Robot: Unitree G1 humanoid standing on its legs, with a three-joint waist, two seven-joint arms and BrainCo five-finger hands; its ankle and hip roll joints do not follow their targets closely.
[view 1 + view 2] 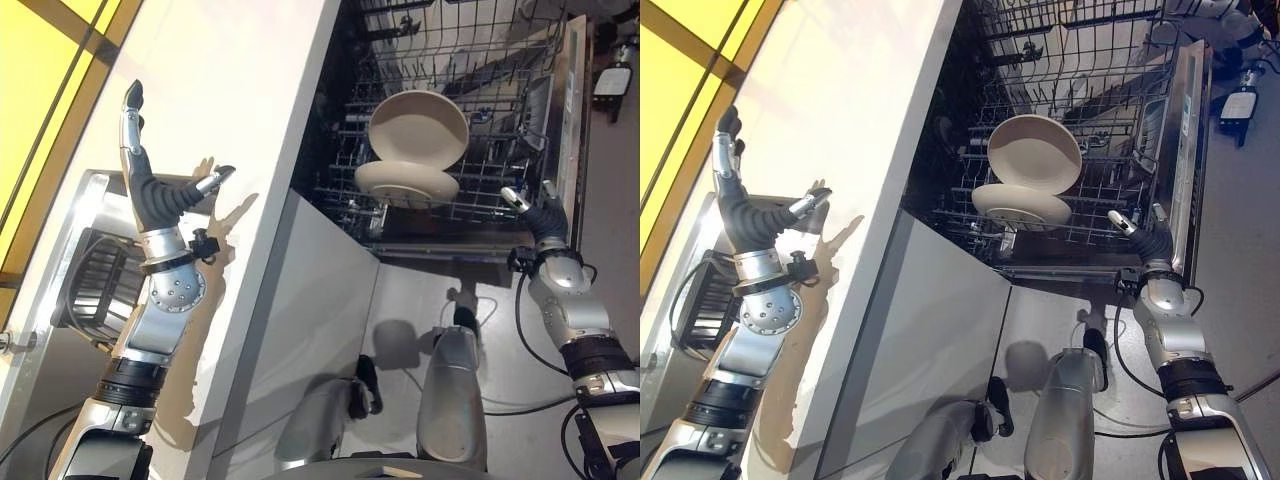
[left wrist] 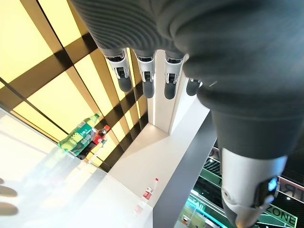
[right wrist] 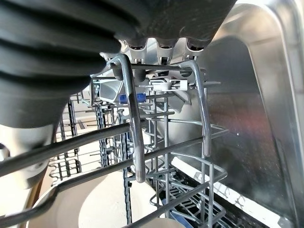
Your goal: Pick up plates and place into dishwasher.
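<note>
two round beige ceramic plates (image 1: 415,135) sit in the dishwasher's dark wire lower rack (image 1: 470,215), near its front edge. my left hand (image 1: 150,185) is raised, fingers spread, empty. my right hand (image 1: 535,215) is at the rack's front corner; open and empty. no further plates visible to load.

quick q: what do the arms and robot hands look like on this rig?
Both arms are silver-grey metal with black ribbed bands at the joints. The left robot hand has silver fingers with dark tips and a dark ribbed cover over its back and wrist, above a round silver wrist joint dotted with screws. The right robot hand matches it.
</note>
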